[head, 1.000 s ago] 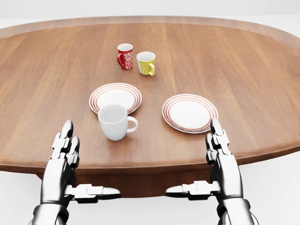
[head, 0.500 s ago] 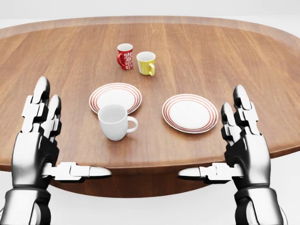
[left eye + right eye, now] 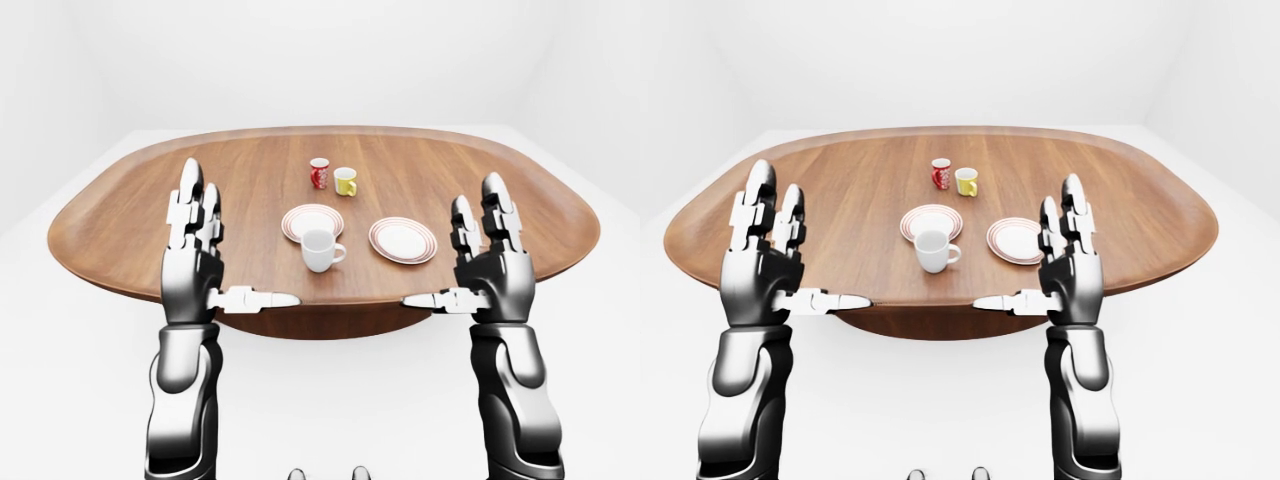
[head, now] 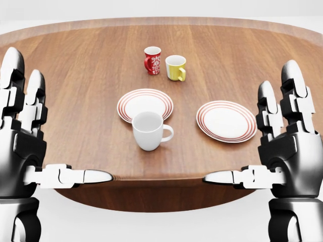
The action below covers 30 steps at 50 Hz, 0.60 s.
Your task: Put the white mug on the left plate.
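The white mug (image 4: 148, 130) stands upright on the wooden table (image 4: 75, 65), handle to the right, touching the lower rim of the left red-ringed plate (image 4: 145, 104). The plate is bare. My left hand (image 4: 56, 132) is raised at the head view's left edge, open, fingers up and thumb pointing right, well left of the mug. At the right edge my right hand (image 4: 251, 137) mirrors it, open, beside the right plate (image 4: 226, 121). Neither hand touches anything.
A red patterned mug (image 4: 152, 60) and a yellow mug (image 4: 175, 67) stand side by side above the left plate. The table's near edge (image 3: 320, 305) runs just under both thumbs. White floor surrounds the table.
Both hands have risen and spread toward the view's sides, still open. The whole picture has shifted right, so the camera moved; mugs and plates keep their places on the table.
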{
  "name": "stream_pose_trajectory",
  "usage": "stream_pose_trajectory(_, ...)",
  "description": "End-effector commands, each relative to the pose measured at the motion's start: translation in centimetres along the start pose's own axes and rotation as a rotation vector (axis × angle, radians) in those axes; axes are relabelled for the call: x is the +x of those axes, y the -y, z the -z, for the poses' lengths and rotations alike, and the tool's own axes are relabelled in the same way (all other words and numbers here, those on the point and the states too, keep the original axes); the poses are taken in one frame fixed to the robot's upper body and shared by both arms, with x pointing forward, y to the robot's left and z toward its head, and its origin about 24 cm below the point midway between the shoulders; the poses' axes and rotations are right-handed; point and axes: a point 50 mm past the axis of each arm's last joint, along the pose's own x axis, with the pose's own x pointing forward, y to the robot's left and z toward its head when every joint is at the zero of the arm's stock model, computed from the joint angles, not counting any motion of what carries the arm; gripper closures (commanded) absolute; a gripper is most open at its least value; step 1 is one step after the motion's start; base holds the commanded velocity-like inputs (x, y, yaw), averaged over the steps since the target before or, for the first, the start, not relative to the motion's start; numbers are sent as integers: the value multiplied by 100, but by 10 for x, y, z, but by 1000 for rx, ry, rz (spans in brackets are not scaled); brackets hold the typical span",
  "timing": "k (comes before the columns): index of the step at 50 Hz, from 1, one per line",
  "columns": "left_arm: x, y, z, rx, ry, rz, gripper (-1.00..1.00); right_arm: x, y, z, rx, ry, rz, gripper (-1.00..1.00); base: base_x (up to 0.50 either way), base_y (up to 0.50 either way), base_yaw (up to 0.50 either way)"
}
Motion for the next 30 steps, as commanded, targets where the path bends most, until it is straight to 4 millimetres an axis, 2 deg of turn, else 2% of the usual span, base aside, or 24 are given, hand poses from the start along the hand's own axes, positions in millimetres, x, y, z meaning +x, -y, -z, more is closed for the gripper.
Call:
stream_pose_trajectory(1,1,0,-8,-2,37,0,-100,0,0,-5,9,22,-1,-100,0,50,0)
stream_pose_trajectory(30,1,-2,-9,-14,42,-6,-100,0,0,-4,2,18,-1,-100,0,48,0)
